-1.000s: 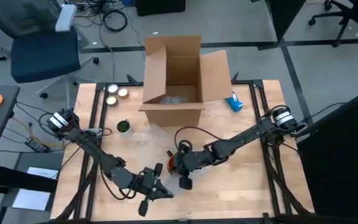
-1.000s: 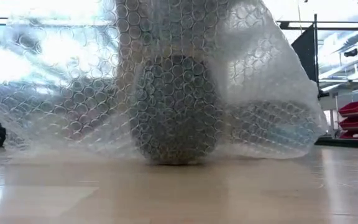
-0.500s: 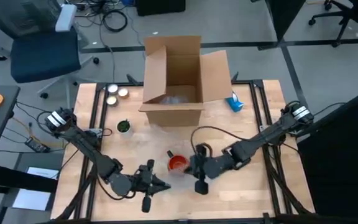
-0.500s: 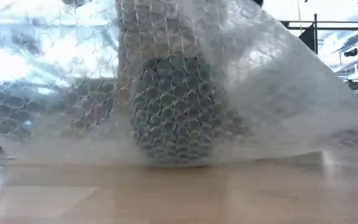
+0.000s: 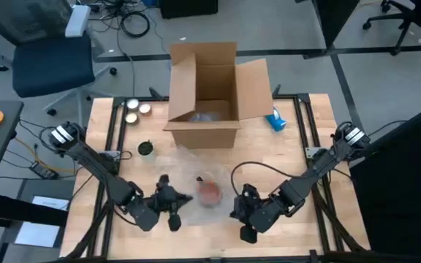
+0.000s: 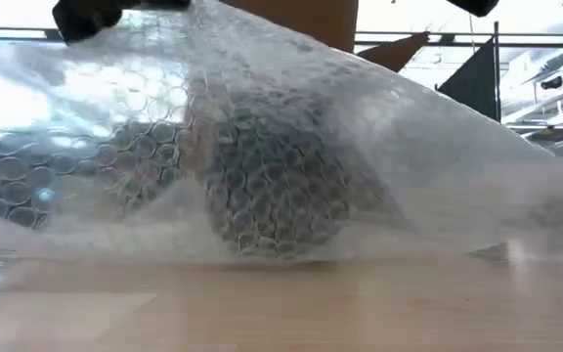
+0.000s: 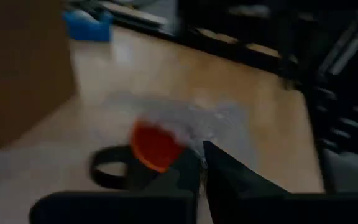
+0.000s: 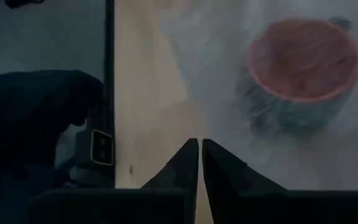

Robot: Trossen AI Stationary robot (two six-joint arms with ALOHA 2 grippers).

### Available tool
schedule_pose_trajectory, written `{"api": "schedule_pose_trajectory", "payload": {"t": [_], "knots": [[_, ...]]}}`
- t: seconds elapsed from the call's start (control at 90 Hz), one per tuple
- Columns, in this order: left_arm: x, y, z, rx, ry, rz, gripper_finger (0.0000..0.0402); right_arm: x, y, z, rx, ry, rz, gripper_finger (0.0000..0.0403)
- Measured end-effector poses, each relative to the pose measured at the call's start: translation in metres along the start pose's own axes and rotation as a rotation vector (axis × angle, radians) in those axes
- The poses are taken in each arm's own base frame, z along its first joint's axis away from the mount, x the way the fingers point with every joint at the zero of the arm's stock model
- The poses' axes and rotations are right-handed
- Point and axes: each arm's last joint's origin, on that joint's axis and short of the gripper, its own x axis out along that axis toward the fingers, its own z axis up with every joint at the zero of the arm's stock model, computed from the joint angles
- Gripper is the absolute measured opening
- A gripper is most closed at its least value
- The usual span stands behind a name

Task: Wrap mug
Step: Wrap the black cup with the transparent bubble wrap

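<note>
**Four cameras, one shared patch of worktop**

From straight overhead we see the whole worktop (image 5: 283,157), with the cardboard box (image 5: 209,91) at 12 o'clock and the bubble wrap (image 5: 196,175) over the mug (image 5: 209,193) near the centre. Our low camera sits at worktop height, looking level across, so close that the wrap (image 6: 291,147) nearly fills it, the mug (image 6: 272,191) showing through. The left wrist camera looks forward past its fingers (image 7: 229,174) at the mug (image 7: 154,146). The right wrist camera looks steeply down past its fingers (image 8: 197,168) on the same mug (image 8: 303,68). All four views share the wrapped mug.
</note>
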Motion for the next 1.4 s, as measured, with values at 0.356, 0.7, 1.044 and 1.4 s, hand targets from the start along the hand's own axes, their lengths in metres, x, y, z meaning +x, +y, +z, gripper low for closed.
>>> {"api": "schedule_pose_trajectory", "payload": {"t": [0.356,0.7,1.044,1.4], "knots": [[-0.005,0.019,0.0,-0.068,0.015,0.132,0.0,0.005,-0.018,0.004,0.006,0.011,-0.123,0.0],[-0.016,0.022,-0.013,-0.12,0.09,0.144,0.0,0.021,-0.05,0.018,0.038,-0.01,-0.215,0.0],[-0.032,0.012,-0.022,-0.157,0.147,0.061,0.0,0.031,-0.075,0.046,0.037,-0.068,-0.165,0.0],[-0.046,0.006,-0.03,-0.199,0.23,-0.006,0.0,0.032,-0.072,0.048,0.043,-0.039,-0.066,0.0]]}}
